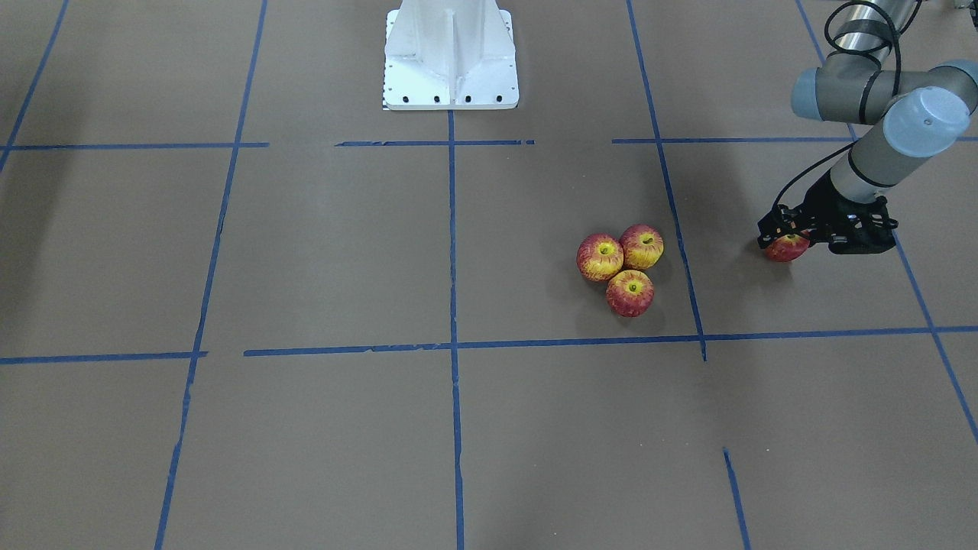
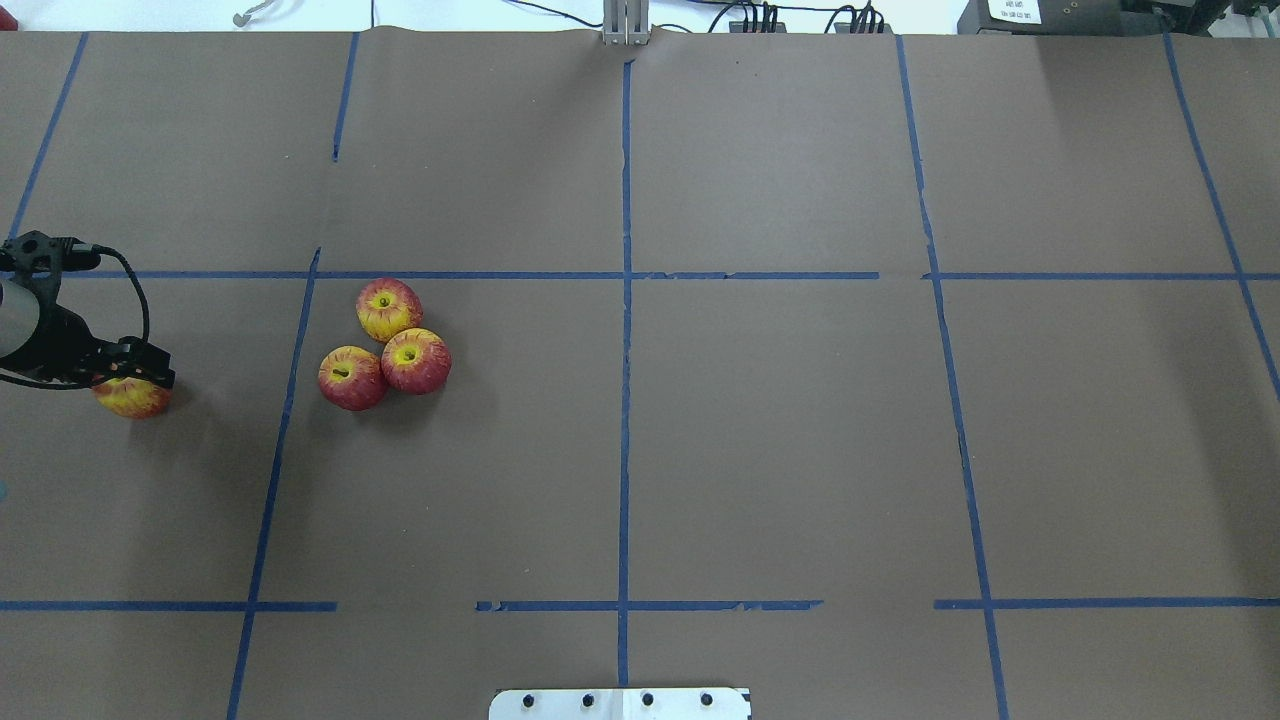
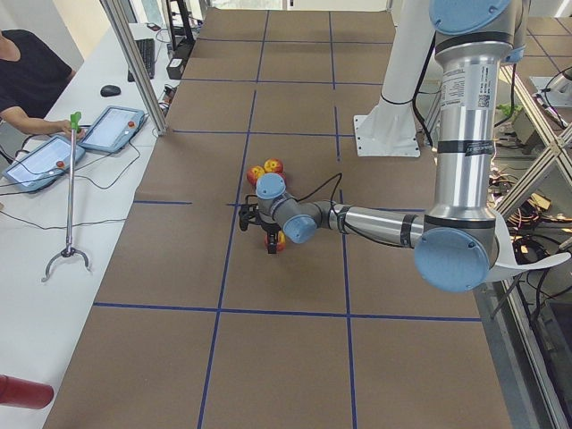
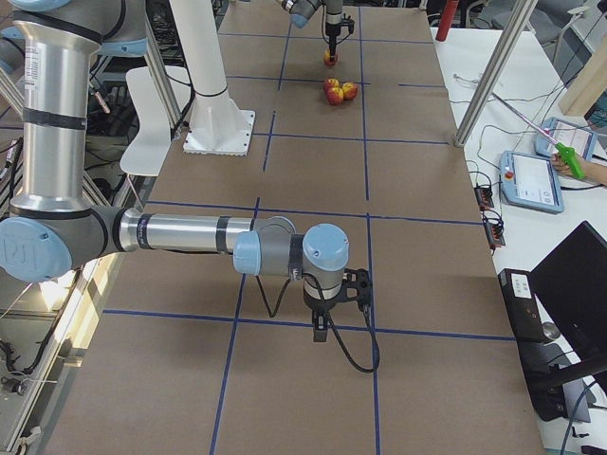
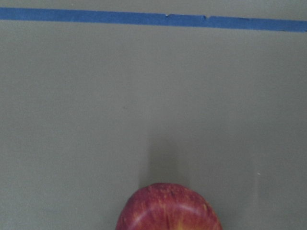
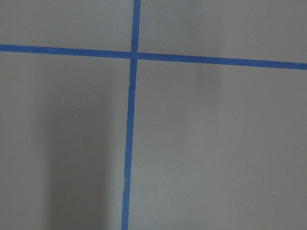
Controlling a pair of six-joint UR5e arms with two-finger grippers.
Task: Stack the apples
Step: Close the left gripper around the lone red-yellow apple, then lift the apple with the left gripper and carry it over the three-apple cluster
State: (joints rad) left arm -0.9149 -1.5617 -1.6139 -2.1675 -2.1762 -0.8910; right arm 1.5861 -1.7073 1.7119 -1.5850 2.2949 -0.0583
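Note:
Three red-and-yellow apples sit touching in a cluster on the brown table, stem hollows up; they also show in the overhead view. The fourth apple is apart from them at the table's left side, between the fingers of my left gripper, which is still wide open and just starting to close, low over the table. The overhead view shows this apple under the left gripper. It fills the bottom edge of the left wrist view. My right gripper shows only in the exterior right view; I cannot tell if it is open.
The white robot base stands at the table's robot side. Blue tape lines grid the brown surface. Tablets and an operator are on the white bench beside the table.

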